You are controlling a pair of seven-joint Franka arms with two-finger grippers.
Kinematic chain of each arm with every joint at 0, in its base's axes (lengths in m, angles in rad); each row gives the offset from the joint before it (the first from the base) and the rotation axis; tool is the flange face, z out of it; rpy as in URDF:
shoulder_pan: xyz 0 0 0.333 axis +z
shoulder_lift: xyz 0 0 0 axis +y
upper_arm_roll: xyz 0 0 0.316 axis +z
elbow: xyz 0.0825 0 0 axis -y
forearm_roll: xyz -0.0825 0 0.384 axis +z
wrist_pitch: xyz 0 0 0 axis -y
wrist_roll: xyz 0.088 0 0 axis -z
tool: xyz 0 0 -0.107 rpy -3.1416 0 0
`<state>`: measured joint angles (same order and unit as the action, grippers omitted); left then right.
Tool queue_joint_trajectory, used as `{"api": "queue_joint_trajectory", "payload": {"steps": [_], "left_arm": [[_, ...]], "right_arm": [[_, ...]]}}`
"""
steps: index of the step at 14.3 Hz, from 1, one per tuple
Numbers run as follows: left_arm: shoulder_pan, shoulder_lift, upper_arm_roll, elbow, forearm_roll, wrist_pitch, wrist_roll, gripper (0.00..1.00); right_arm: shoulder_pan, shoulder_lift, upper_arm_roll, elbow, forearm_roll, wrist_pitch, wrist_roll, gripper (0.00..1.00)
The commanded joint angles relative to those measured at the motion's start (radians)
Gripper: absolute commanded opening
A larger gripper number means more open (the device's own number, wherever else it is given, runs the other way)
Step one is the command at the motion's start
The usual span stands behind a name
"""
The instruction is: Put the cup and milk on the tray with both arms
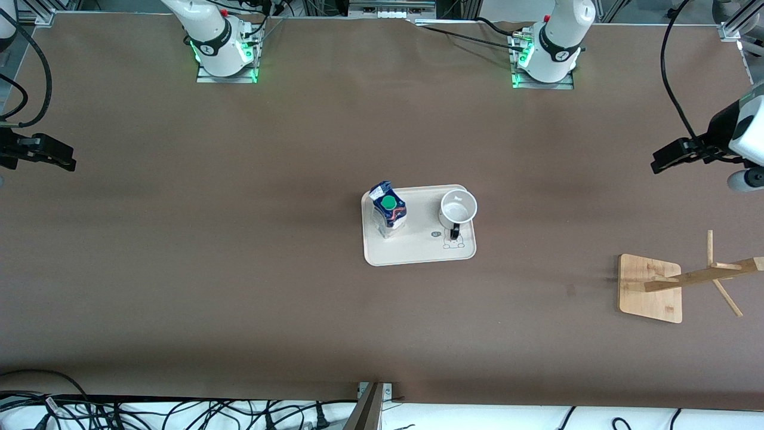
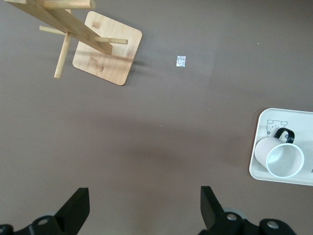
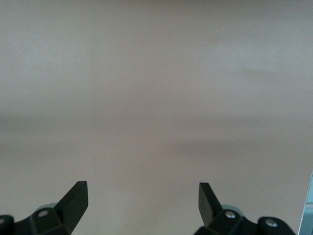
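The cream rounded-rectangle tray (image 1: 418, 254) with its raised rim is sitting mid-table, looking stiff and light, already carrying both items, so to my eye the placing is done. The small gable-top milk carton (image 1: 388, 210) with its dark blue top and green cap is standing at the tray's nine o'clock, likely light and crushable, best pinched across its flat sides, while the white ceramic mug (image 1: 458, 208) is standing upright at two o'clock, hard, slick and breakable, its black loop handle pointing six o'clock, best taken by the rim. The left gripper (image 2: 144, 208) is hanging spread wide over bare table at the left arm's end near the wooden peg rack (image 1: 653, 288), and the right gripper (image 3: 143, 203) is waiting equally wide and empty over the right arm's end.
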<state>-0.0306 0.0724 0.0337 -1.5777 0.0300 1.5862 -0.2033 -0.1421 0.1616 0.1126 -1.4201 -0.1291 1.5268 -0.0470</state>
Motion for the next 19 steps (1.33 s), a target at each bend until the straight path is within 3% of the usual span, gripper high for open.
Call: {"api": "queue_joint_trajectory", "payload": {"steps": [1, 3, 8, 12, 19], "left_arm": [[0.018, -0.040, -0.046, -0.050, 0.027, 0.024, 0.024, 1.00], [0.040, -0.042, -0.086, -0.041, 0.027, 0.023, 0.024, 1.00], [0.040, -0.042, -0.095, -0.038, 0.022, 0.021, 0.024, 1.00], [0.040, -0.039, -0.101, -0.036, 0.011, 0.024, 0.019, 1.00], [0.040, -0.040, -0.095, -0.021, 0.008, 0.026, 0.060, 1.00]], "right_arm": [[-0.008, -0.016, 0.009, -0.020, -0.001, 0.012, 0.003, 1.00], [-0.008, -0.016, 0.009, -0.020, 0.002, 0.013, 0.004, 1.00], [-0.005, -0.001, 0.009, -0.019, 0.011, 0.003, -0.005, 1.00], [-0.008, 0.001, 0.009, -0.019, 0.126, 0.001, 0.018, 1.00], [-0.007, 0.001, 0.009, -0.017, 0.121, 0.001, 0.053, 1.00]]}}
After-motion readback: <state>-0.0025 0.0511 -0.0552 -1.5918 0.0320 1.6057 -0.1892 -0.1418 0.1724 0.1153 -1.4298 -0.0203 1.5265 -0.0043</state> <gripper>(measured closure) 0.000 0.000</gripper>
